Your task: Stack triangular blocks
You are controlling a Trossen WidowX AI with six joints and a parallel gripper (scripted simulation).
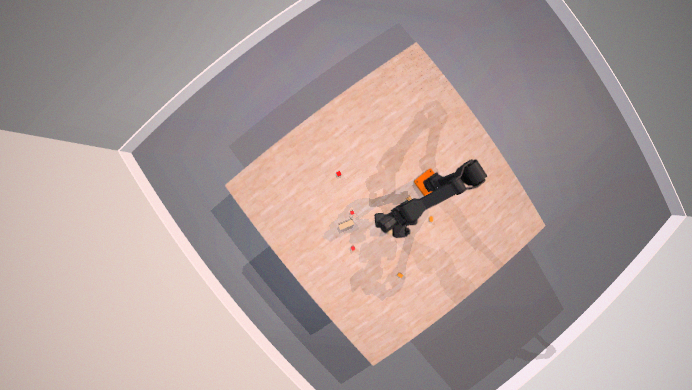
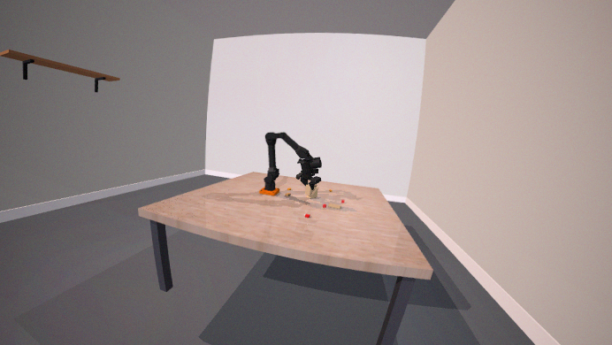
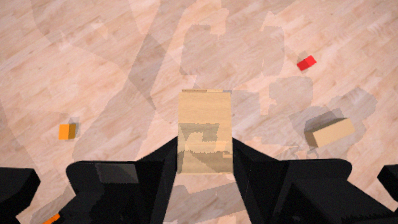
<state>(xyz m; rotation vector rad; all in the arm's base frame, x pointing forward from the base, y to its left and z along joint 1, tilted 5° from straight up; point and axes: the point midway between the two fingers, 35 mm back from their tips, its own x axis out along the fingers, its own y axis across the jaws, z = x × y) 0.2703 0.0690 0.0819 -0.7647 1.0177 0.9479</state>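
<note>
My gripper [image 2: 312, 185] [image 3: 203, 138] is shut on a tan triangular block [image 3: 205, 112], one finger on each side, pointing down. In the exterior view the held block and the other tan triangular block show as one tan shape low over the table [image 2: 265, 230], just under the fingers. The held block hides nearly all of the lower block in the wrist view; only a thin edge shows at its far end. Whether the sloped faces touch and the ends are even cannot be told. In the top view the arm covers both blocks.
A tan oblong block [image 1: 345, 225] [image 2: 334, 206] [image 3: 334, 134] lies apart. Red cubes lie near it [image 1: 352, 212] [image 2: 325, 205], beyond [image 1: 353, 248] [image 2: 342, 201] [image 3: 306, 63] and farther off [image 1: 338, 174] [image 2: 307, 216]. Orange cubes [image 1: 431, 219] [image 1: 400, 275] [image 1: 409, 198] [image 3: 66, 131] lie around the arm.
</note>
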